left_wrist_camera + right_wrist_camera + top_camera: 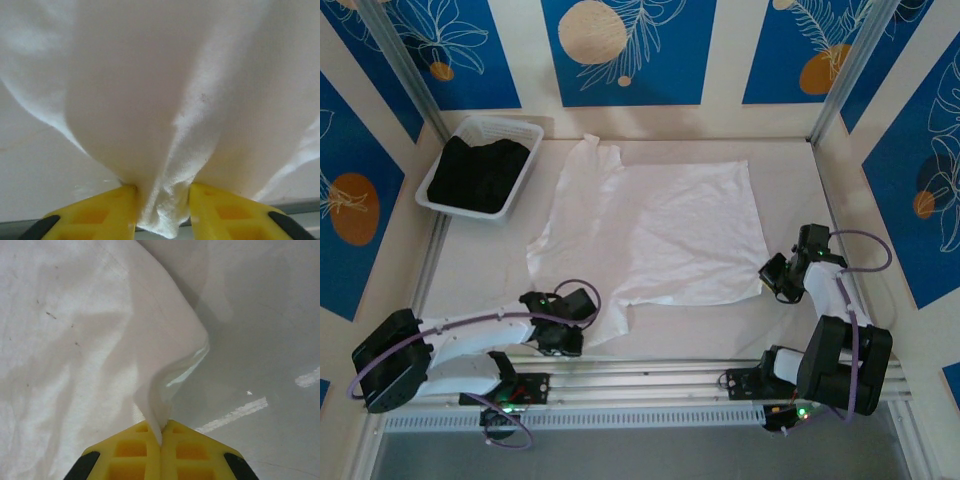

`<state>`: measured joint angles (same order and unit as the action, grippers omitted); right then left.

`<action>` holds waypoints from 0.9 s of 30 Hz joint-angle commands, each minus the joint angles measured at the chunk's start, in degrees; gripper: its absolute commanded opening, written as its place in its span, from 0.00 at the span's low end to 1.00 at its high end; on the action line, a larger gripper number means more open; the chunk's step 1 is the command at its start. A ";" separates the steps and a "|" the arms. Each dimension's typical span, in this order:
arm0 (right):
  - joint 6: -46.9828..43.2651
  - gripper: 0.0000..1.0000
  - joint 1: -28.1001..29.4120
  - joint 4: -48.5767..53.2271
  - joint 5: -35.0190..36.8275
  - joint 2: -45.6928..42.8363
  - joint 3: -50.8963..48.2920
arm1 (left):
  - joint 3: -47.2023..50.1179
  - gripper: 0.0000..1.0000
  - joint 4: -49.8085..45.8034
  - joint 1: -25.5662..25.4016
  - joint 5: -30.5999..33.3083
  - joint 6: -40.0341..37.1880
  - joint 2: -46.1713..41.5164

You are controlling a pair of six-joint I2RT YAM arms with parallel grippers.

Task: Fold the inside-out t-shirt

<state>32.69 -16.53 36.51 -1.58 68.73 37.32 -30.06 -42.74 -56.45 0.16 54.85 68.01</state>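
Left claw and right claw each pinch the plain white t-shirt.

The pale tabletop carries a white t-shirt, spread rumpled across its middle, and a white basket in the far left corner, apart from the t-shirt.

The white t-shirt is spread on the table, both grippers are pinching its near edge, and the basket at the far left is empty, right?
Not empty: the basket holds a black garment, as the top external view shows. The rest stands: the white t-shirt lies spread on the table, with the left gripper and the right gripper pinching its near edge.
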 commanded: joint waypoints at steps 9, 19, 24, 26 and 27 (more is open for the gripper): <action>-2.09 0.03 -2.17 -1.18 -2.98 -4.22 -0.81 | -3.45 0.00 -4.63 4.40 4.23 -4.19 -11.34; -2.14 0.05 -2.36 -2.50 -5.92 -5.15 4.18 | -20.68 0.00 -5.59 32.06 -1.78 -25.96 -12.10; -1.33 0.06 -1.81 -3.94 -8.35 -0.04 8.99 | -27.39 0.00 0.63 39.06 -4.03 -30.78 -4.35; -1.39 0.06 -0.99 -4.10 -7.70 2.50 10.91 | -29.28 0.00 2.41 40.36 -4.30 -31.68 -1.61; -1.40 0.06 -0.55 -4.42 -7.16 3.60 11.75 | -30.20 0.00 3.31 40.96 -4.04 -32.01 -0.16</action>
<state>31.44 -17.91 33.15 -7.40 69.87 46.39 -57.39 -42.50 -17.17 -2.33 27.27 65.45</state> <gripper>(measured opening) 0.065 0.046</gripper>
